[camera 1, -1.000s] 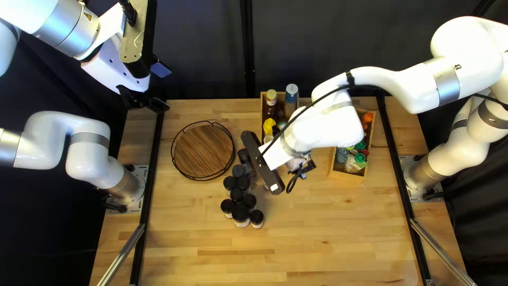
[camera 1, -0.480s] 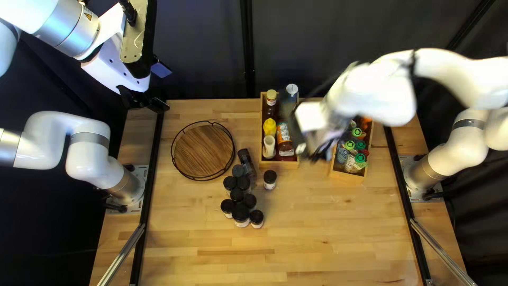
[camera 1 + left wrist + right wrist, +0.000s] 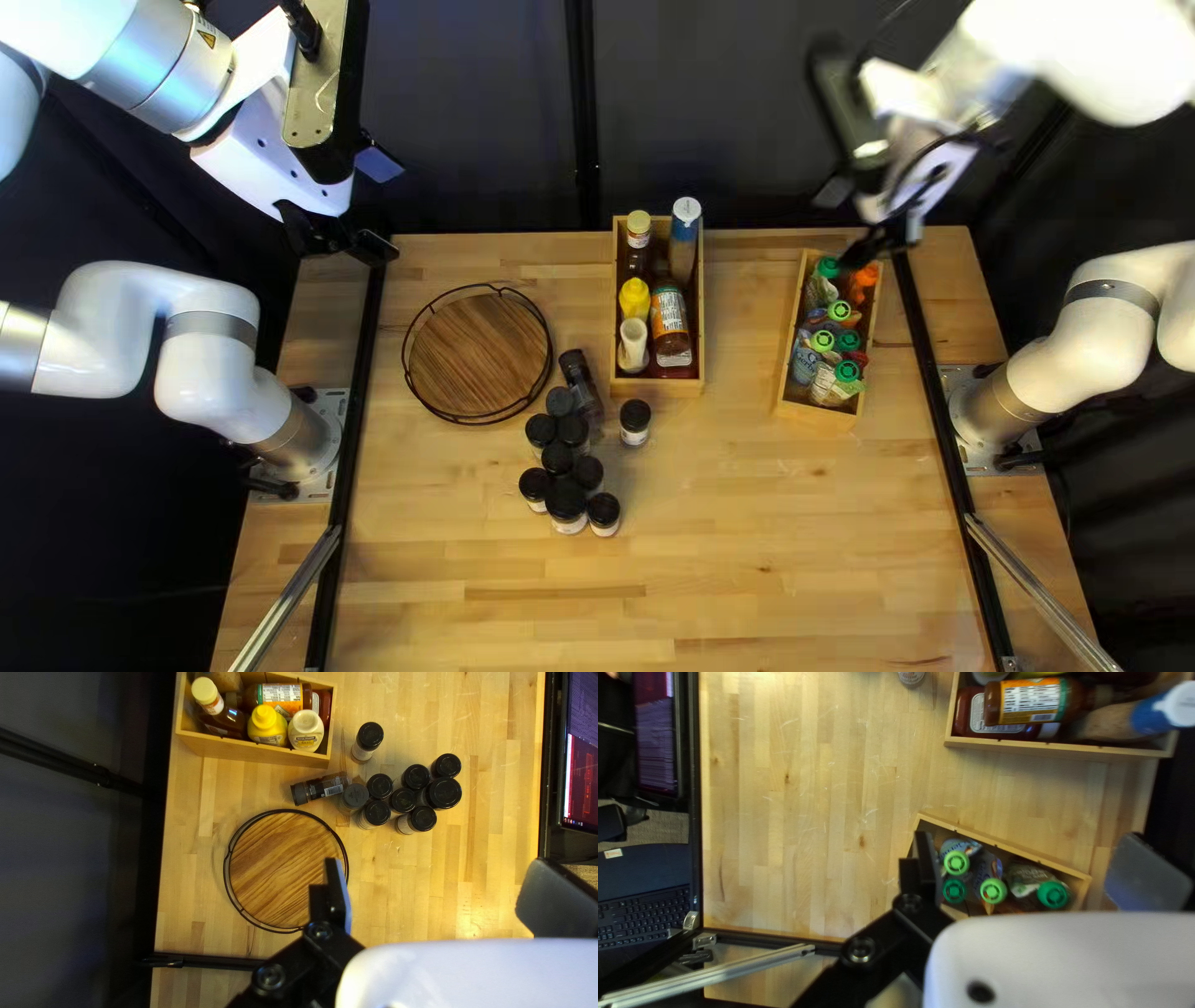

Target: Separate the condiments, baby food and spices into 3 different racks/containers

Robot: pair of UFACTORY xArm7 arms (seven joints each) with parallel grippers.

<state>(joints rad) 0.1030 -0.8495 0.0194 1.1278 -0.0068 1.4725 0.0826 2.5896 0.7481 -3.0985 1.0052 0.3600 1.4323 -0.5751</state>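
- Our R grip (image 3: 849, 222): up by the far end of the pouch box (image 3: 815, 415), at the right of the top left view. It's blurred there.
- In the R wrist view our R grip (image 3: 1036, 871) has its fingers spread wide. The pouches (image 3: 993, 891), w/ green caps up, show btwn & past them; one finger overlaps the box's corner.
- Our L grip (image 3: 376, 205): off the table's (image 3: 747, 548) far left corner, beyond the round rack (image 3: 479, 355).
- In the L wrist view our L grip (image 3: 445, 896) has its fingers spread wide too. One overlaps the rack's rim; the jars (image 3: 443, 793) are ahead, past the rack.
- Jars: eight w/ dark lids stand bunched, nearer us than the rack & to its right in the top left view. Another jar (image 3: 635, 423) stands apart, near the sauce box (image 3: 660, 388); a tenth jar (image 3: 580, 380) lies on its side btwn rack & box.
- Sauce box: holds a yellow btl (image 3: 635, 298), a pale btl (image 3: 632, 342) just beside it, a brown btl (image 3: 669, 317) lying down, plus a blue-topped btl (image 3: 685, 224) at the far end.
- Pouch box: sits askew, right of the sauce box, w/ an orange cap (image 3: 865, 276) near its far end.
- Keyboard (image 3: 641, 918): past the table edge in our R wrist view.
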